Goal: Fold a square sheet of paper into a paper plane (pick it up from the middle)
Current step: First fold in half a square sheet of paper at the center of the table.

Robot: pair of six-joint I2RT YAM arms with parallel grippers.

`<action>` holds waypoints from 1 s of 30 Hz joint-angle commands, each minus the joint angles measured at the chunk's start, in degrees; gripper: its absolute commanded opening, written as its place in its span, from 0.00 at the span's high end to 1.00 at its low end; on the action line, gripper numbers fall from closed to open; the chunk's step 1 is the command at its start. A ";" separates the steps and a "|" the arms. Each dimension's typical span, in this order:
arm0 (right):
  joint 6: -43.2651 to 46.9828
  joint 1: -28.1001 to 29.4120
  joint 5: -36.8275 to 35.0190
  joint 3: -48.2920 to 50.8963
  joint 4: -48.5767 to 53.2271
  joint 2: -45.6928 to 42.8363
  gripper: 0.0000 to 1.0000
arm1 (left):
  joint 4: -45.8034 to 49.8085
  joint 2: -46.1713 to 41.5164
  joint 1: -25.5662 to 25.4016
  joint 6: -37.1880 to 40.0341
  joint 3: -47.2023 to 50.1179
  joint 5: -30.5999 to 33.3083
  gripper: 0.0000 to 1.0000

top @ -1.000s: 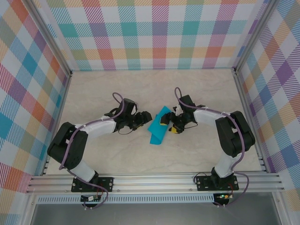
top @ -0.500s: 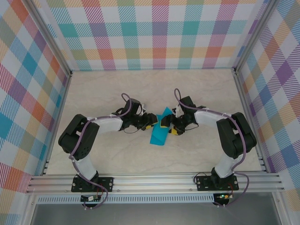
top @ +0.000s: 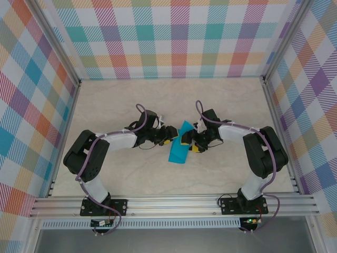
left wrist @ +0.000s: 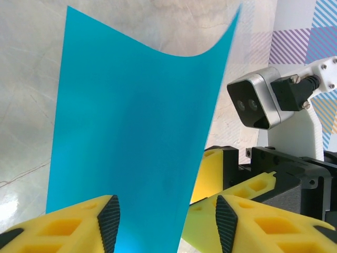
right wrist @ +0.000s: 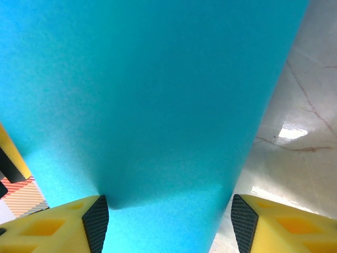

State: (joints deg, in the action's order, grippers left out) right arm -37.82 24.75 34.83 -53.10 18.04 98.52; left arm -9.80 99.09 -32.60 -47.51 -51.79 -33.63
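The square sheet of paper (top: 178,148), centre frame, is judged light, limp and crease-prone; grip mid-sheet. Left gripper (left wrist: 164,219) and right gripper (right wrist: 164,213) straddle it, jaws apart, nothing pinched.

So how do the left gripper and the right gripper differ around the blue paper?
In the top view, the left gripper meets the paper from the left side, the right gripper from the right. The left gripper's camera shows the paper's curved far edge; in the right gripper's camera the paper runs off the top of the picture. Both have jaws wide apart with paper between.
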 commanded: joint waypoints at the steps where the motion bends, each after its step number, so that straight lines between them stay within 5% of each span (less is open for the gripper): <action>1: 1.79 0.08 1.55 0.54 0.40 -0.26 0.35 | -0.14 -0.72 -1.10 1.44 -0.54 -1.78 0.49; 17: -0.63 -2.07 1.31 3.94 -1.76 -5.13 0.33 | -8.05 1.97 -1.59 -1.41 1.40 -5.85 0.93; 23: -4.24 -5.56 1.34 7.75 -4.34 -9.20 0.27 | -19.01 2.82 -1.63 -7.97 4.34 -6.69 0.98; 30: -6.39 -7.97 2.03 9.83 -5.95 -11.14 0.27 | -20.33 5.14 -4.50 -8.47 3.54 -5.38 0.99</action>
State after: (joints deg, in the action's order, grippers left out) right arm -42.72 16.88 35.22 -44.18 14.09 88.33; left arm -26.41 102.96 -35.22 -54.70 -48.21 -38.72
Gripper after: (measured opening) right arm 0.735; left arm 0.042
